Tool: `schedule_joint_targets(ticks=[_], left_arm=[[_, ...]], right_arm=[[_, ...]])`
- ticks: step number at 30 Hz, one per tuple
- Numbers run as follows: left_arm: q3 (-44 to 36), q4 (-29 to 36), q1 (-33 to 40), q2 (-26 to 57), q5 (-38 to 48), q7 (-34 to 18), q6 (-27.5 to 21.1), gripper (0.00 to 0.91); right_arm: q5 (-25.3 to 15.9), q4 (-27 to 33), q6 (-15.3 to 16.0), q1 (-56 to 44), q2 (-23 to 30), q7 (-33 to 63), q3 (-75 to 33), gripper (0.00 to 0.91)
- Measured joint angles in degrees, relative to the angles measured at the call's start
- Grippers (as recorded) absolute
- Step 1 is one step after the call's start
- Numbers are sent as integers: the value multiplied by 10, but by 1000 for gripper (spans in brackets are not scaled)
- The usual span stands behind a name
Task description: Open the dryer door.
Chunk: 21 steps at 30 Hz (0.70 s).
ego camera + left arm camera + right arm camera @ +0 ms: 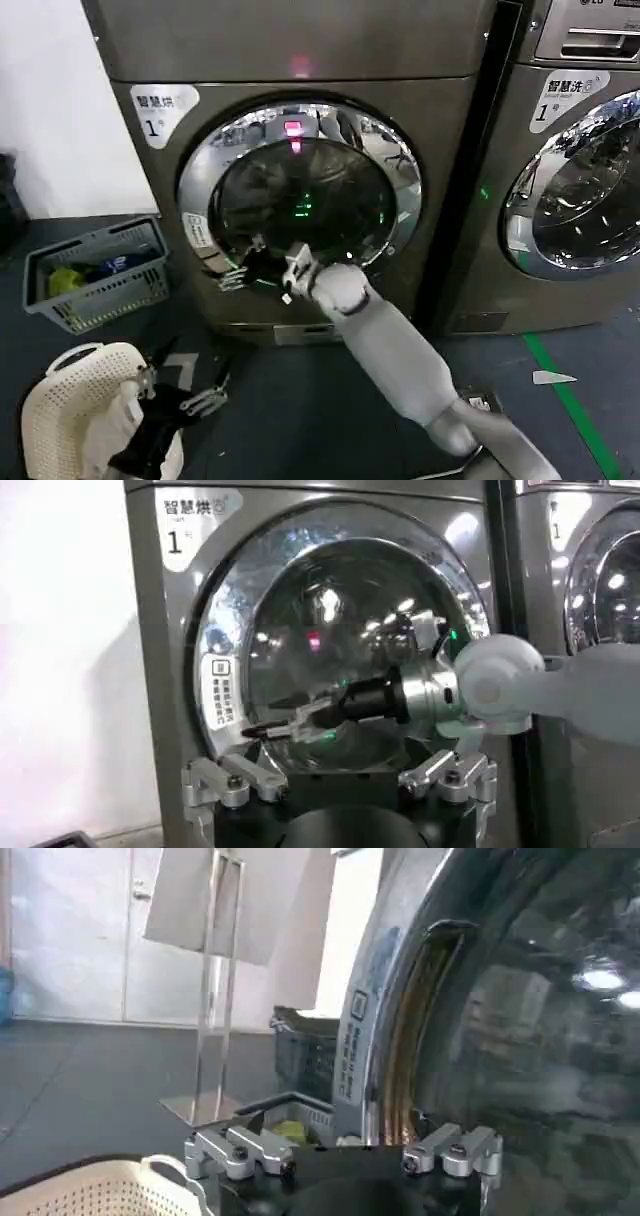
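Observation:
The bronze-grey dryer (300,50) with the "1" label stands straight ahead. Its dryer door (395,170), a chrome ring around dark glass, lies against the front. My right arm reaches up to the door's lower left rim, where the right gripper (240,262) is open. In the left wrist view that right gripper (262,730) points at the ring next to a small white sticker (221,690). Seen from the right wrist, the chrome rim (375,1028) runs between the open right gripper (345,1148) fingers. The left gripper (180,385) hangs low and open, facing the dryer (150,630).
A grey basket (95,275) with clothes sits on the floor left of the dryer. A white basket (70,410) lies under my left arm. A second chrome-doored machine (580,180) stands to the right, and a green floor line (570,400) runs in front of it.

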State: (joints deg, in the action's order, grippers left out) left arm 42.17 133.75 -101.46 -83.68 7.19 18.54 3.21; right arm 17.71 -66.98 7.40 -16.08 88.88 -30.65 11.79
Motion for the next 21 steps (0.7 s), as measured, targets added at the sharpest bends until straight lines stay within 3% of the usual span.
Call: schedule_joint_targets(ticks=[10,21], left_arm=[[8,11,-6,2,-2,-1,-6,907],[34,-16,17,18,41,20,-45,907]], right_arm=[[14,39,3,28,24,-10,1,907],[61,18,22,16,8,-61,9,907]])
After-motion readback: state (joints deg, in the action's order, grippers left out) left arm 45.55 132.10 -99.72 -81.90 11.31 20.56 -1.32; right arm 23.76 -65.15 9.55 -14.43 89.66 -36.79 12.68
